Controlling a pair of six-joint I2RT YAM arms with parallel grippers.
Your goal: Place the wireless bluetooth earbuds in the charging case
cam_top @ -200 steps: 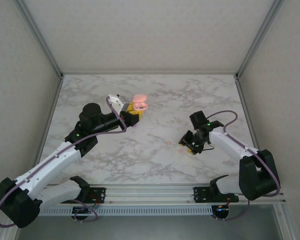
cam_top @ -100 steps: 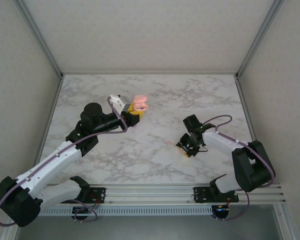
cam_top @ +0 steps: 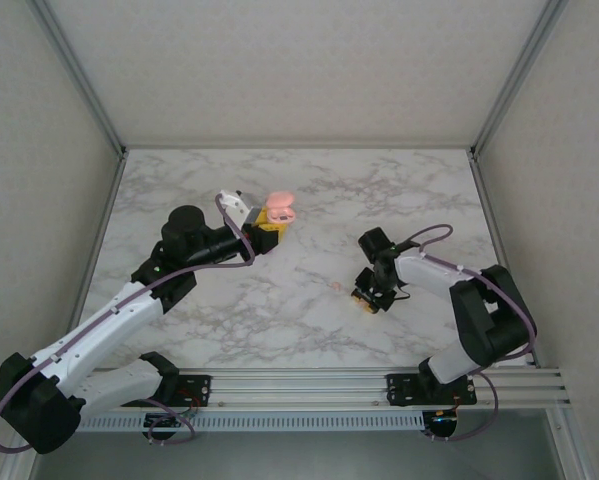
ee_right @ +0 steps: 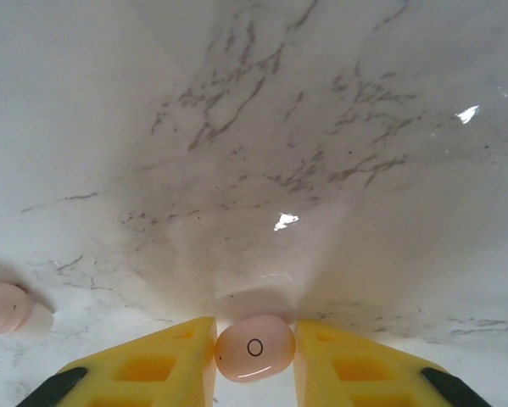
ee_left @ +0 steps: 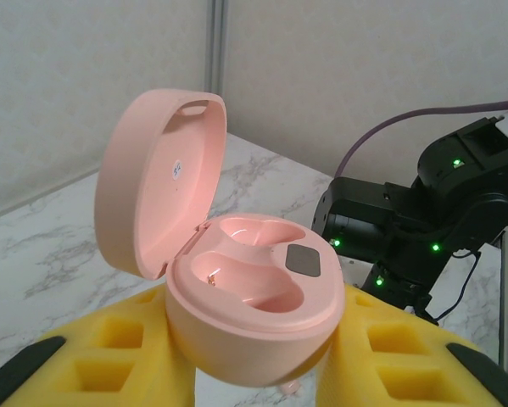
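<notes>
jaws of right arm (cam_top: 434, 275) narrow, down at the tabletop (cam_top: 309, 190), yellow pads (ee_right: 164, 360) on both sides of a pink earbud (ee_right: 254, 348). small black ring marked on top of that earbud, its underside resting on the marble. second pink earbud (ee_right: 3, 307) lying loose on the tabletop, off to the left in the right wrist view; from above, a faint pink speck (cam_top: 337, 286) just left of the right jaws.

jaws of left arm (cam_top: 109, 320) narrow too, clamped on the base of a pink case (ee_left: 254, 331), with a yellow pad hugging it on each side. case held up, lid swung back and standing open, two rounded hollows in the base facing up, small grey patch (ee_left: 303, 260) on the rim by them. from above, case just left of the middle of the tabletop, well apart from both earbuds. black wrist of the right arm, dotted with green lights, beyond the case in the left wrist view. pale walls (cam_top: 299, 70) and metal frame (cam_top: 79, 80) around the marble.
</notes>
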